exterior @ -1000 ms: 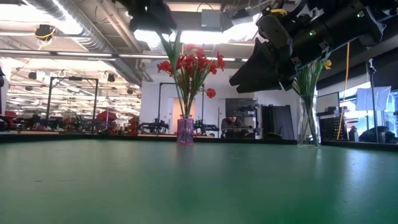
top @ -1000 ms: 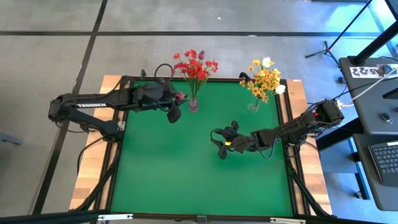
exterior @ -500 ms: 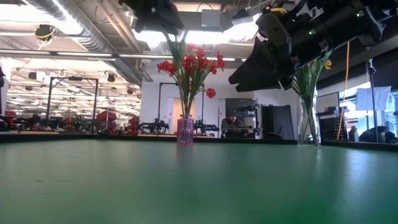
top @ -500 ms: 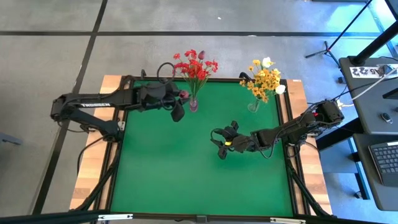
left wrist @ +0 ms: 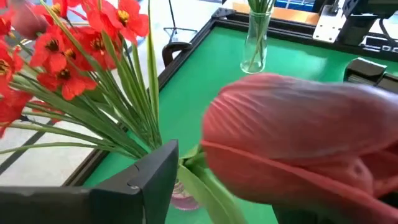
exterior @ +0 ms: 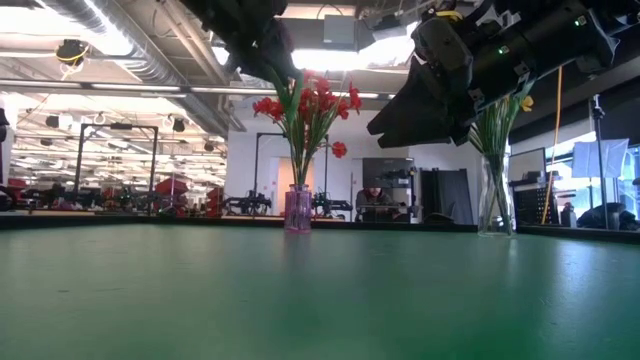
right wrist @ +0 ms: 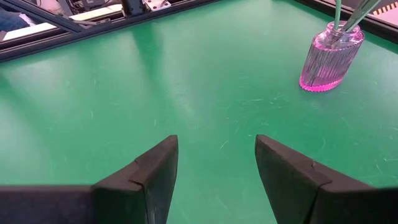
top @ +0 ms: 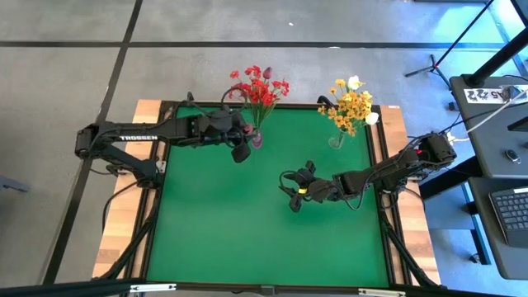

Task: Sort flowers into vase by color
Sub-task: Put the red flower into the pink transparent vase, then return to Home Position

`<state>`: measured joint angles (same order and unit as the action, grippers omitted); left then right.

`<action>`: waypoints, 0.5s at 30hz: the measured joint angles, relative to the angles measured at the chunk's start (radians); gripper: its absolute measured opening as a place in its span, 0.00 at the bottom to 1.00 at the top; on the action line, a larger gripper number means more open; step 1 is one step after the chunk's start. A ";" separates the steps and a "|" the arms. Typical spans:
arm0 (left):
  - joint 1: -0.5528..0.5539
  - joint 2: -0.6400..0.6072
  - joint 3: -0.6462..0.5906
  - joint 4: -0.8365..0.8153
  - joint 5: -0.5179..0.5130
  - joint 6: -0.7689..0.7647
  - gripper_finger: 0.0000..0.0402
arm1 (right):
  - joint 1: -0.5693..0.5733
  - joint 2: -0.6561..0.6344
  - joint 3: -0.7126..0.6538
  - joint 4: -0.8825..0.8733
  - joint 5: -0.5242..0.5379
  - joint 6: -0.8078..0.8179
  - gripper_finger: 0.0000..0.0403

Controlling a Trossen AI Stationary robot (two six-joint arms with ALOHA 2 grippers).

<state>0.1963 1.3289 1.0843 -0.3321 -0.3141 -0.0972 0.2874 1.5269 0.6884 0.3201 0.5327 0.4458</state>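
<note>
Open near a dark red bud (left wrist: 298, 140), the left gripper (top: 240, 140) is hovering just beside the pink vase (top: 256, 139) at the mat's far edge. Up close in the left wrist view the bud is showing as a smooth, rounded tulip-like shape with folded petals, a green leaf under it, one dark angular finger (left wrist: 134, 186) in front; fingers open. The pink vase (right wrist: 329, 57) is ribbed glass, squat, bottle-shaped, and it is holding the red flowers (top: 259, 87): thin straight green stems fanning out, small flat-petalled red blossoms on top. The clear vase (top: 337, 140) is standing near the far right corner, tall narrow smooth glass, holding yellow-orange clusters (top: 353, 105) with white buds (top: 355, 82) among them. The two vases are well apart.

The right gripper (top: 295, 191) is hanging above the middle of the green mat (top: 247, 223), fingers spread wide, nothing between them; the right wrist view is showing two matte dark wedge-shaped fingers (right wrist: 155, 168) over bare mat. The mat is looking felt-like, lightly scuffed, with a dark frame around it on a wooden table (top: 115, 247).
</note>
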 joint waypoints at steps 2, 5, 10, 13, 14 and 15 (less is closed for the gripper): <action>0.000 -0.008 0.000 -0.001 -0.012 0.010 0.56 | 0.000 0.000 0.000 0.000 0.000 0.000 0.53; 0.000 -0.030 0.000 -0.004 -0.023 0.021 0.57 | 0.000 0.000 0.000 0.000 -0.001 0.001 0.53; 0.000 -0.068 0.000 -0.036 -0.025 0.021 0.58 | 0.000 0.000 0.000 -0.001 -0.001 0.026 0.53; 0.000 -0.084 0.000 -0.054 -0.027 0.021 0.58 | 0.000 0.000 0.000 -0.003 -0.001 0.027 0.53; 0.000 -0.085 0.000 -0.056 -0.027 0.022 0.58 | 0.000 0.000 0.000 -0.004 0.000 0.027 0.53; 0.000 -0.085 0.000 -0.055 -0.027 0.021 0.58 | 0.000 0.000 0.000 -0.003 0.003 0.027 0.53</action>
<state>0.1959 1.2438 1.0843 -0.3875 -0.3409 -0.0757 0.2874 1.5269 0.6884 0.3168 0.5354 0.4732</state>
